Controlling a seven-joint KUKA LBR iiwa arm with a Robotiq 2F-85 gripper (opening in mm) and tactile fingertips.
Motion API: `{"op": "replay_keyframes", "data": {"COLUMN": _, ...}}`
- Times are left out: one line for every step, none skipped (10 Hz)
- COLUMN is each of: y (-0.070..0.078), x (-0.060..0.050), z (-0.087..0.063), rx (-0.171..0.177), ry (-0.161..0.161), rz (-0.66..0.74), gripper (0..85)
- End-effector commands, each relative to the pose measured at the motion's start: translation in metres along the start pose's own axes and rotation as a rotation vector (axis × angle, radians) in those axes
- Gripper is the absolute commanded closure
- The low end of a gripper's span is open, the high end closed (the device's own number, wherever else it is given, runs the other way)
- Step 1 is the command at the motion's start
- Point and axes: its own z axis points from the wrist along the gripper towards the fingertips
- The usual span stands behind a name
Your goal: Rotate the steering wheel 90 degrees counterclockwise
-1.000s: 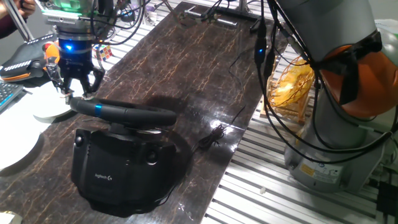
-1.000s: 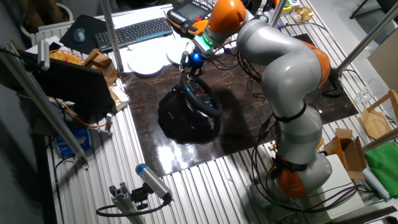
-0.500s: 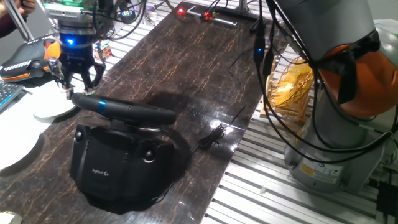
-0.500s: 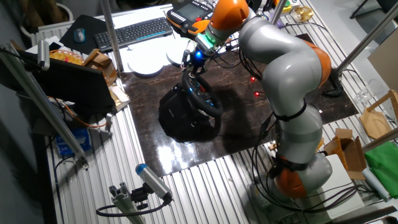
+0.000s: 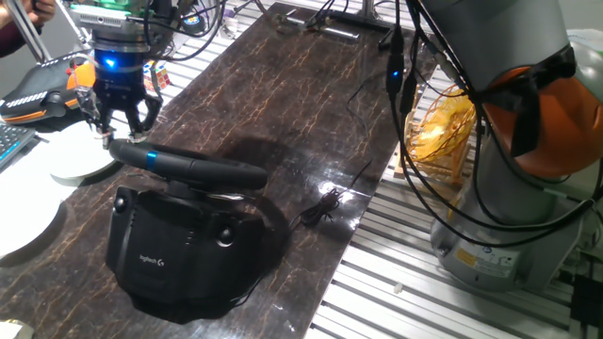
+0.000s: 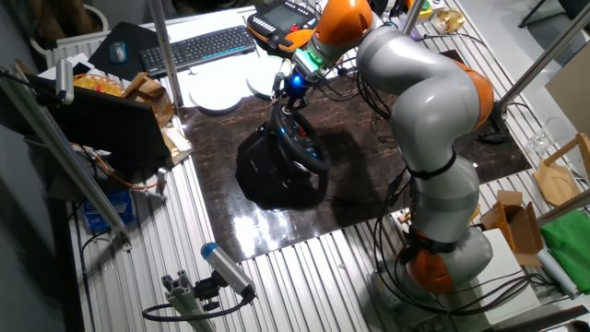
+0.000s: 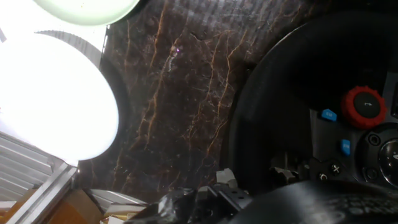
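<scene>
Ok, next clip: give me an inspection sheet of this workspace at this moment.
Surface: dark marbled tabletop, glossy, on slatted aluminium frame.
Job's things: black round steering wheel on bulky black base with white logo; red and blue hub buttons visible.
Clutter: white round plates, black keyboard.
Grippers: gripper above the wheel rim's far end; jaw state unclear.
Cables: thin black cable coiled on tabletop; bundles hang along arm.
Surroundings: cardboard boxes, green cloth.

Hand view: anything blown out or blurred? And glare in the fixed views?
Hand view: white plates blown out, no detail; steering wheel rim soft, hub buttons readable. One fixed view: glare patch on the dark table. The other fixed view: sheen near the table's front edge.
</scene>
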Motion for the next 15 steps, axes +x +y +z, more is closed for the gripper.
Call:
{"op": "replay_keyframes", "data": {"y": 0.0, "x": 0.001, "z": 0.0, "rx": 0.001, "ry": -0.001, "rz": -0.002, "gripper": 82.0}}
{"op": "replay_keyframes", "data": {"y": 0.0, "x": 0.001, "z": 0.0, "rx": -0.001, "ry": 0.0, "rz": -0.005, "gripper": 66.7}}
{"op": "replay_keyframes", "data": {"y": 0.0, "x": 0.001, "z": 0.0, "rx": -0.001, "ry": 0.0, "rz": -0.008, "gripper": 56.7}}
{"op": "replay_keyframes", "data": {"y": 0.0, "x": 0.002, "z": 0.0, "rx": -0.001, "ry": 0.0, "rz": -0.008, "gripper": 47.3}}
{"op": "replay_keyframes", "data": {"y": 0.0, "x": 0.003, "z": -0.001, "rx": -0.001, "ry": 0.0, "rz": -0.008, "gripper": 36.3}}
{"op": "replay_keyframes", "data": {"y": 0.0, "x": 0.003, "z": -0.001, "rx": -0.002, "ry": -0.002, "rz": -0.006, "gripper": 29.3}}
{"op": "replay_keyframes", "data": {"y": 0.0, "x": 0.004, "z": -0.001, "rx": -0.003, "ry": -0.003, "rz": -0.008, "gripper": 27.7}}
{"op": "replay_keyframes", "data": {"y": 0.001, "x": 0.004, "z": -0.001, "rx": -0.006, "ry": -0.004, "rz": -0.006, "gripper": 20.7}}
{"op": "replay_keyframes", "data": {"y": 0.001, "x": 0.004, "z": -0.002, "rx": -0.009, "ry": -0.012, "rz": 0.0, "gripper": 13.7}}
{"op": "replay_keyframes", "data": {"y": 0.001, "x": 0.002, "z": -0.004, "rx": -0.004, "ry": -0.027, "rz": 0.005, "gripper": 6.7}}
{"op": "replay_keyframes", "data": {"y": 0.0, "x": 0.0, "z": -0.01, "rx": 0.004, "ry": -0.044, "rz": 0.007, "gripper": 4.0}}
{"op": "replay_keyframes", "data": {"y": 0.0, "x": -0.002, "z": -0.018, "rx": 0.013, "ry": -0.054, "rz": 0.014, "gripper": 2.0}}
{"op": "replay_keyframes", "data": {"y": -0.001, "x": -0.006, "z": -0.028, "rx": 0.032, "ry": -0.088, "rz": 0.015, "gripper": 2.0}}
{"op": "replay_keyframes", "data": {"y": -0.003, "x": -0.008, "z": -0.037, "rx": 0.053, "ry": -0.126, "rz": -0.001, "gripper": 2.7}}
{"op": "replay_keyframes", "data": {"y": -0.004, "x": -0.014, "z": -0.045, "rx": 0.062, "ry": -0.154, "rz": -0.016, "gripper": 15.0}}
